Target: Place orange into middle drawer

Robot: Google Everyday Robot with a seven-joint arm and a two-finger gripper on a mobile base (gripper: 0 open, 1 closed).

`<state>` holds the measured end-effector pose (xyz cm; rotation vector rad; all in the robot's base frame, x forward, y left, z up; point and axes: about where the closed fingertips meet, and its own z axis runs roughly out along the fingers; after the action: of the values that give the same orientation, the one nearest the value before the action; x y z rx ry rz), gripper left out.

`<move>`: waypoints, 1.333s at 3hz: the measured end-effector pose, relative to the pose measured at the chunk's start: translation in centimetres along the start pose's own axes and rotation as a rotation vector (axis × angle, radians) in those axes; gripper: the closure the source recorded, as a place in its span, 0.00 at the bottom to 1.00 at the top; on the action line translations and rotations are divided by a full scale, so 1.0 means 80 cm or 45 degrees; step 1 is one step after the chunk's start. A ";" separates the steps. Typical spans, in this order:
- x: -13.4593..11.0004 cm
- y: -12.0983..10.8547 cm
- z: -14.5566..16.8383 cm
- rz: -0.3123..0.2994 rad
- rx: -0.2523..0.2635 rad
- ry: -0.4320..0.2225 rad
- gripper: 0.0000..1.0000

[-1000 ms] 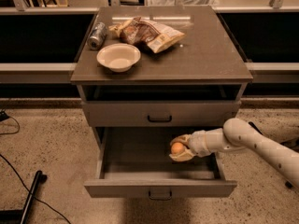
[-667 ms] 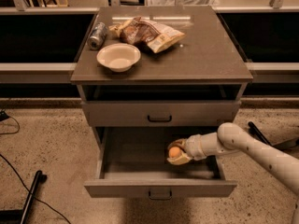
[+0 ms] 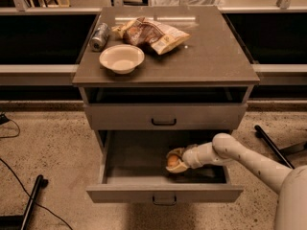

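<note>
Lowering, the change we see: over the last second the gripper [image 3: 175, 162] has gone a little deeper into the middle drawer [image 3: 124, 193]. It has also moved a little toward the drawer's left side and its front panel.
Gripper: it is inside the middle drawer, right of the drawer's centre and low over its floor. Its fingers are closed around the orange [image 3: 171, 161].
Orange: it sits between the fingers, inside the drawer walls, in the same grip as a second ago. We cannot tell if it already touches the drawer floor.
Arm: the arm [image 3: 240, 158] reaches in from the right side of the middle drawer, passing over its right wall.
Middle drawer: it is pulled out fully toward us, as it was before.
Unchanged things: the upper drawer [image 3: 164, 114] just above the middle drawer stays shut. The bowl [image 3: 121, 58], the can [image 3: 99, 36] and the snack bag [image 3: 151, 32] lie as before on the top surface, well above the middle drawer.
Meaning for the task: we judge that the carrying is nearly finished, because the fruit is now within the drawer and low down. Only the release and the pulling back of the arm remain.
Care for the next move: we think the fingers should open only when the fruit rests on the floor, because a round fruit can roll. The arm should then go out over the right wall without catching it.
</note>
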<state>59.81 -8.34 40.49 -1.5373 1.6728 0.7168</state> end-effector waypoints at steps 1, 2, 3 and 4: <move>0.000 0.000 0.000 0.000 0.000 0.000 1.00; 0.011 -0.007 0.012 -0.026 0.003 -0.002 1.00; 0.021 -0.014 0.024 -0.061 0.013 0.018 1.00; 0.025 -0.017 0.030 -0.087 0.031 0.019 1.00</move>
<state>61.52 -7.71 37.60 -1.5784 1.6260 0.6491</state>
